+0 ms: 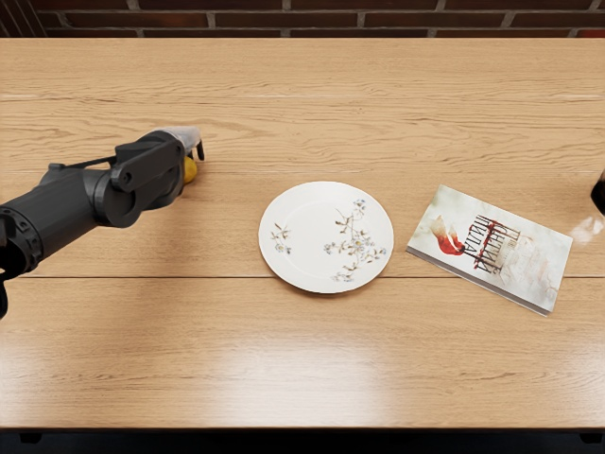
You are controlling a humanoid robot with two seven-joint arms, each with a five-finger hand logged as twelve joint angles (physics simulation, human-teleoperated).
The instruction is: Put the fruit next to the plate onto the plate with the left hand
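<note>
Dark grey jointed arm (57, 203), in from the left edge. Slanted up and rightward over the pale wooden plank table (302, 359). Ended in the left hand (161, 170), dark with a pale grey top, held low over the tabletop.

At the hand's right side, against it or all but against it: small round yellow fruit (191, 171). Showed only as a sliver of yellow, mostly covered by the hand. Sat on the table, well apart from the plate. Could not tell whether the hand grasped it or merely rested beside it, with the contact hidden behind the hand's own bulk.

Further right of the hand and a little nearer the camera: round white china plate with a sparse floral sprig pattern (326, 236). Lay flat on the wood.

Farther still from the hand, beyond the plate: rectangular paperback book with a pale cover, a red figure and dark red lettering (490, 248). Lay flat, turned at a slant, near the plate without touching it.

Farthest from the left hand, at the right edge: dark sliver of the right hand (598, 194), with a pale blur just below. Showed too little to tell released from clenched.

Behind the table's far edge, red-brown brick wall (302, 17).
</note>
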